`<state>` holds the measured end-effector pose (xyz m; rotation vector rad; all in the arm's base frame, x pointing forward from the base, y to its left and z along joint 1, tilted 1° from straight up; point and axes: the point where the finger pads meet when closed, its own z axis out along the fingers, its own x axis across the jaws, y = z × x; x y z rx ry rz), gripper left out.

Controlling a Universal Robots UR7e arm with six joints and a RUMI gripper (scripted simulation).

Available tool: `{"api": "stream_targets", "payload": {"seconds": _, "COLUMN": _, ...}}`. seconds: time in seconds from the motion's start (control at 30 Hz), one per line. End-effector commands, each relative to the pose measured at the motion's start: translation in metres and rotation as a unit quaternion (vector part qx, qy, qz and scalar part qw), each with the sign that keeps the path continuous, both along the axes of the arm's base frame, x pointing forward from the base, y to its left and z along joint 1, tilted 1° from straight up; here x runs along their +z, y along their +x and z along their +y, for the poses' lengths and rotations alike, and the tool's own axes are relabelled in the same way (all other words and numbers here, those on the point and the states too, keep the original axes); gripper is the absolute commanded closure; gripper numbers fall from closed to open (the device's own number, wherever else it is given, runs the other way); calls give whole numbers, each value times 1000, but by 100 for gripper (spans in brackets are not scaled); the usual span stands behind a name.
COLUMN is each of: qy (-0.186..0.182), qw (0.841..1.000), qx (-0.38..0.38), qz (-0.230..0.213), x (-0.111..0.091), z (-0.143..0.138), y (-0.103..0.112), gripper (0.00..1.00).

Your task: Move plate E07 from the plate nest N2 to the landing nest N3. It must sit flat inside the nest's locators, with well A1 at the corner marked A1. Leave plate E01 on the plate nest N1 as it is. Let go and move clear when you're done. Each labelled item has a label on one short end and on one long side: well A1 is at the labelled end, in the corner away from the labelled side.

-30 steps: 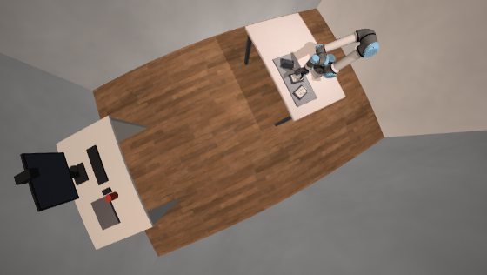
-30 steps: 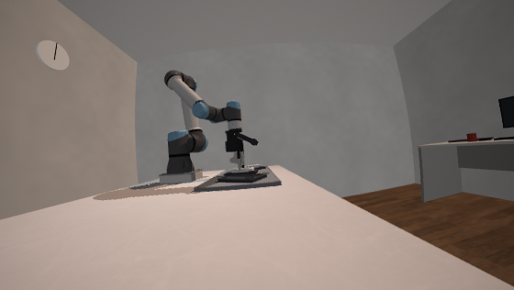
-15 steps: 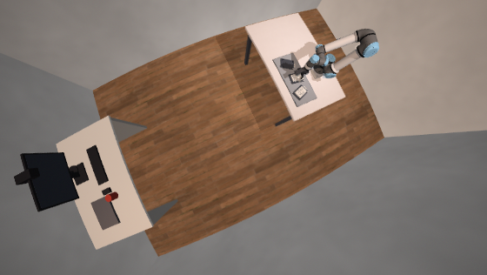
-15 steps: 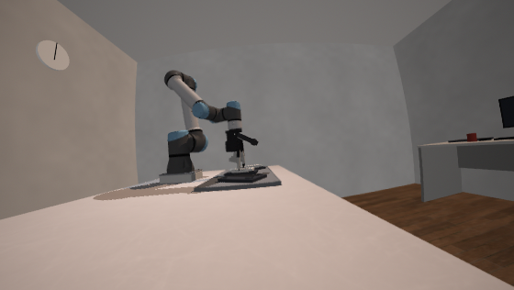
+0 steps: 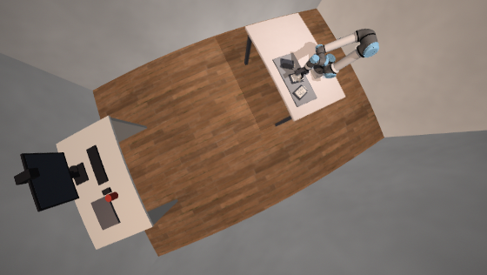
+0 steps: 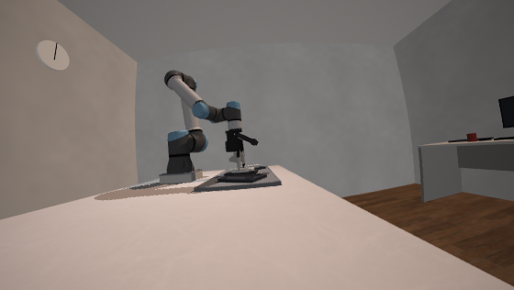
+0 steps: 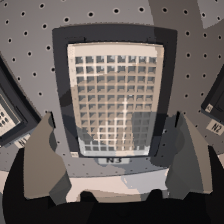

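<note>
The pale, gridded multi-well plate E07 [image 7: 116, 97] lies inside the dark rectangular frame of landing nest N3 [image 7: 60, 90], its N3 tag at the near edge. The grey two-jaw pincer [image 7: 112, 152] stands open, holding nothing, its fingers apart on either side of the plate's near end. The step in hand looks like withdrawal: lift straight up (no sideways drift) so neither finger nudges the seated plate. The A1 corner cannot be read here.

Wood floor [image 5: 209, 144], grey walls [image 6: 294, 105]
</note>
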<state>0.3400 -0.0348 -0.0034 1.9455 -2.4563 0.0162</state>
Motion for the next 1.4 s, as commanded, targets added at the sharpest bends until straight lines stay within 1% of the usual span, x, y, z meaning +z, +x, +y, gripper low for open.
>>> {"api": "stream_targets", "payload": {"seconds": 0.0, "qy": 0, "qw": 1000, "qx": 0, "qz": 0, "x": 0, "z": 0, "y": -1, "gripper": 18}}
{"api": "stream_targets", "payload": {"seconds": 0.37, "qy": 0, "qw": 1000, "qx": 0, "qz": 0, "x": 0, "z": 0, "y": -1, "gripper": 18}}
{"api": "stream_targets", "payload": {"seconds": 0.43, "qy": -2, "qw": 1000, "qx": 0, "qz": -2, "x": 5, "z": -1, "y": 2, "gripper": 18}}
{"api": "stream_targets", "payload": {"seconds": 0.83, "qy": -2, "qw": 1000, "qx": 0, "qz": -2, "x": 25, "z": -1, "y": 2, "gripper": 18}}
{"api": "stream_targets", "payload": {"seconds": 0.9, "qy": -2, "qw": 1000, "qx": 0, "qz": -2, "x": 25, "z": -1, "y": 2, "gripper": 18}}
{"api": "stream_targets", "payload": {"seconds": 1.07, "qy": -2, "qw": 1000, "qx": 0, "qz": -2, "x": 33, "z": 0, "y": 2, "gripper": 18}}
{"api": "stream_targets", "payload": {"seconds": 1.37, "qy": -1, "qw": 1000, "qx": 0, "qz": -1, "x": 32, "z": 0, "y": 1, "gripper": 18}}
